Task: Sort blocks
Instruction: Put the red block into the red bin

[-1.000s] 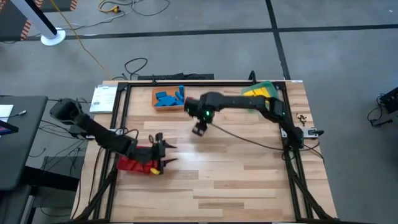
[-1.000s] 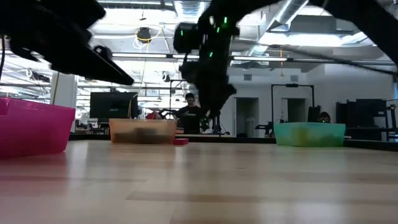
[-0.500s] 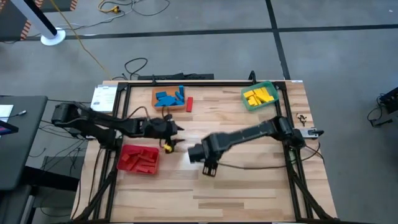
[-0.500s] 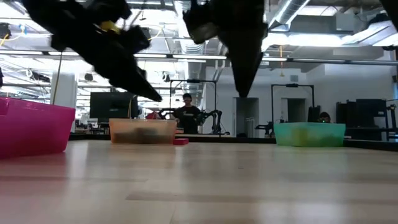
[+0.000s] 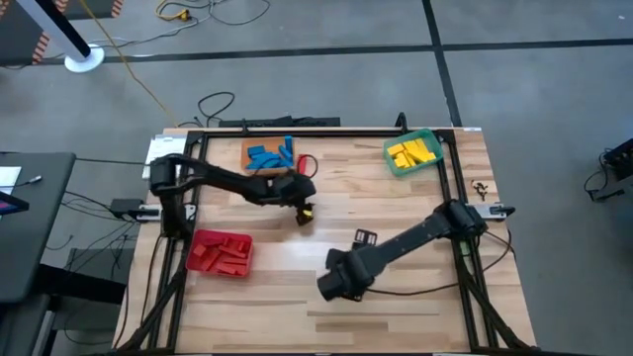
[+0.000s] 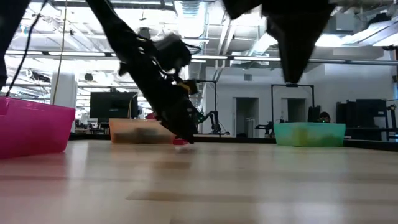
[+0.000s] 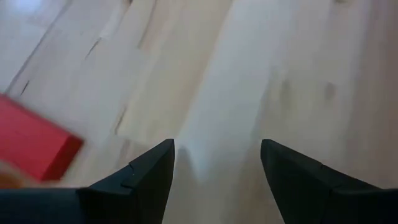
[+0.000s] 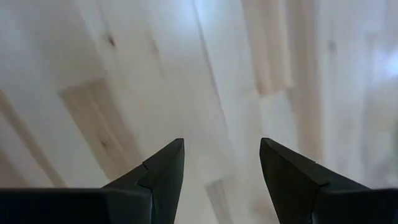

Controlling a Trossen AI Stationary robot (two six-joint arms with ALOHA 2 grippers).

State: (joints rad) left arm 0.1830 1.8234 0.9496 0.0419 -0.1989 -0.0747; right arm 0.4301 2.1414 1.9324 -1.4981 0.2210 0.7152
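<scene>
blues, yellows, reds binned | one red block (image 5: 303,164) left by the orange bin (image 5: 267,157), I think | left gripper (image 7: 214,171) spread near it | right gripper (image 8: 221,168) spread, empty

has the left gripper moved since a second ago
Yes. The left gripper has swung from beside the red bin up toward the orange bin, near the loose red block.
</scene>
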